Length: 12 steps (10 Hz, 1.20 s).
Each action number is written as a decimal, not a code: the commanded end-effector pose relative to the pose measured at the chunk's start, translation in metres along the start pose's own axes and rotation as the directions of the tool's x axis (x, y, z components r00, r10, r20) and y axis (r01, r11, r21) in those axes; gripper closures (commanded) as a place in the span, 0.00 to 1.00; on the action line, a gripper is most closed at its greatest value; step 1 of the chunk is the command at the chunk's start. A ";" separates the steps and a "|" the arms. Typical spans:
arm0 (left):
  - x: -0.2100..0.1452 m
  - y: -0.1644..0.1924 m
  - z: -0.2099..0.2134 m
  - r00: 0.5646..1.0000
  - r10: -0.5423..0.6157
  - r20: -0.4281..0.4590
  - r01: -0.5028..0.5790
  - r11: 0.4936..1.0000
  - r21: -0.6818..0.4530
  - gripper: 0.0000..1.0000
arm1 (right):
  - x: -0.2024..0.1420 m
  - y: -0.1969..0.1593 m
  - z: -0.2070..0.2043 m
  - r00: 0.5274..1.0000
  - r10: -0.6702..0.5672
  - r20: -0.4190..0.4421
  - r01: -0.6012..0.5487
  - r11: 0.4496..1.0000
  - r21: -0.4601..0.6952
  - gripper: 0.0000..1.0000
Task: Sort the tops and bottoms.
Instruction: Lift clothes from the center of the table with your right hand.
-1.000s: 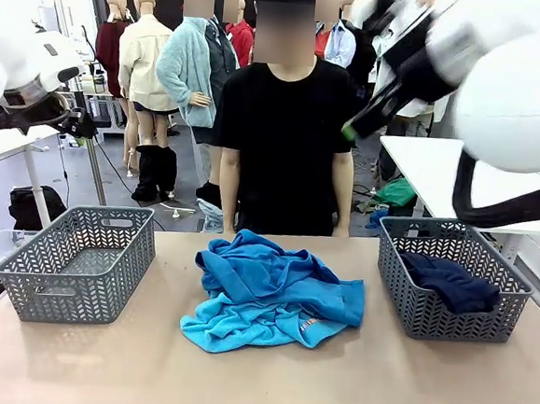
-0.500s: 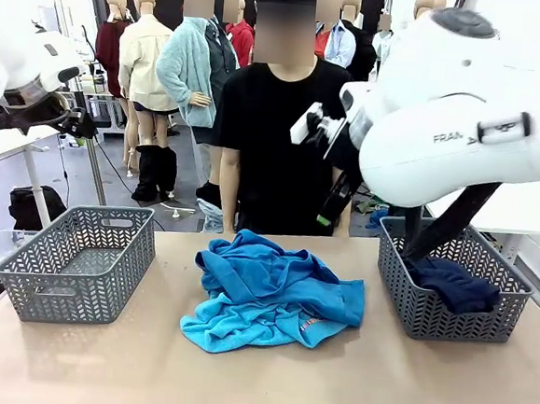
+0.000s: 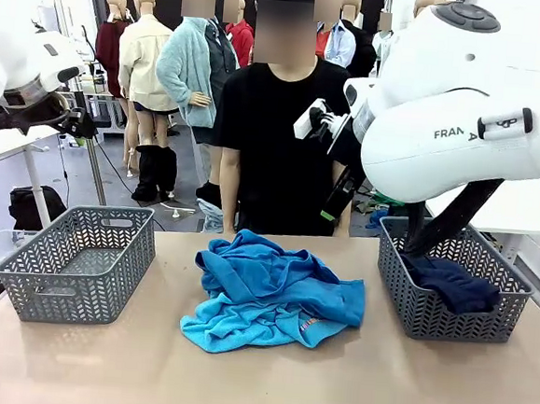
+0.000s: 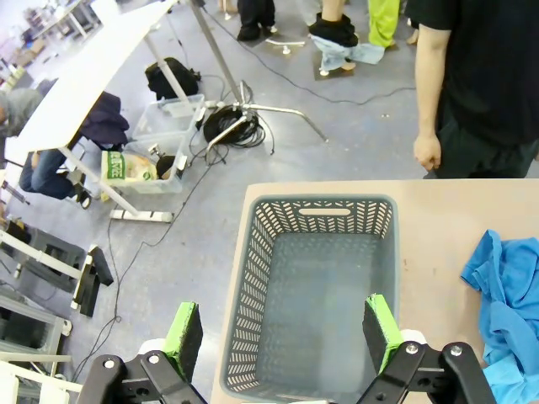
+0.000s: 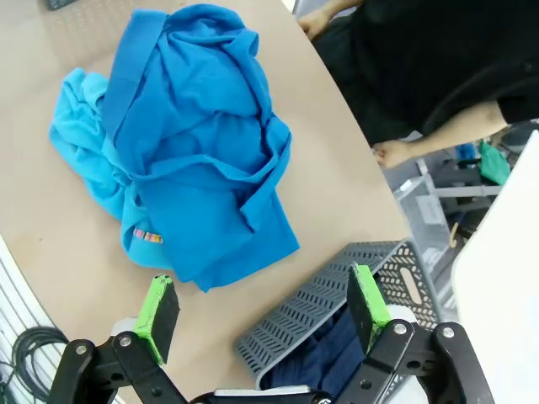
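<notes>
We read "FRAN" on the white right arm (image 3: 462, 133). The tops (image 3: 272, 291), soft crumpled blue and turquoise fabric, lie heaped mid-counter (image 3: 377, 388); one carries a small red-white print (image 3: 309, 325). The dark navy bottoms (image 3: 451, 282) sit in the right lattice-walled grey basket (image 3: 429, 317). The left tool (image 4: 282, 324) and right tool (image 5: 261, 307) hang with pads apart, holding nothing.

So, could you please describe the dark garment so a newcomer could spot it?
On the tan table, find the grey plastic lattice basket at the robot's right end. Crumpled inside it lies the dark navy fabric garment, far darker than the blue and turquoise garments heaped mid-table.
</notes>
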<state>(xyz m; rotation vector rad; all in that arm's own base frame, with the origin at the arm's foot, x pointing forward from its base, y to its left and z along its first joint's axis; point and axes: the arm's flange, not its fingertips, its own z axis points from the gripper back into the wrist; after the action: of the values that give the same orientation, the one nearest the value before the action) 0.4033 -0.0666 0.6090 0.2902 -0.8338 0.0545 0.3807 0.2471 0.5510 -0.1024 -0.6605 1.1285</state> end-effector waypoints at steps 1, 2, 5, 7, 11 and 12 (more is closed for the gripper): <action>0.004 0.003 0.001 1.000 -0.006 -0.011 0.006 1.000 0.003 0.00 | 0.001 0.001 -0.002 1.000 -0.001 0.014 0.001 1.000 0.008 0.00; 0.004 0.003 0.001 1.000 -0.006 -0.011 0.006 1.000 0.003 0.00 | 0.000 0.000 0.000 1.000 0.000 0.000 0.000 1.000 0.000 0.00; 0.004 0.003 0.001 1.000 -0.006 -0.011 0.006 1.000 0.003 0.00 | 0.082 -0.016 -0.069 0.980 0.200 -0.019 -0.192 0.961 0.198 0.00; 0.004 0.003 0.001 1.000 -0.006 -0.011 0.006 1.000 0.003 0.00 | 0.123 -0.012 -0.112 0.956 0.288 -0.046 -0.256 0.905 0.340 0.00; 0.004 0.003 0.001 1.000 -0.006 -0.011 0.006 1.000 0.003 0.00 | 0.144 -0.002 -0.190 0.940 0.321 -0.119 -0.217 0.828 0.517 0.00; 0.004 0.003 0.001 1.000 -0.006 -0.011 0.006 1.000 0.003 0.00 | 0.142 -0.002 -0.204 0.943 0.301 -0.140 -0.192 0.840 0.507 0.00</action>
<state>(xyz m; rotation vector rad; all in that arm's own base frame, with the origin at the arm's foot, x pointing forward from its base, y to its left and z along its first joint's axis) 0.4034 -0.0671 0.6092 0.2909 -0.8336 0.0538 0.5209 0.4140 0.4482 0.1465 -0.1586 1.4814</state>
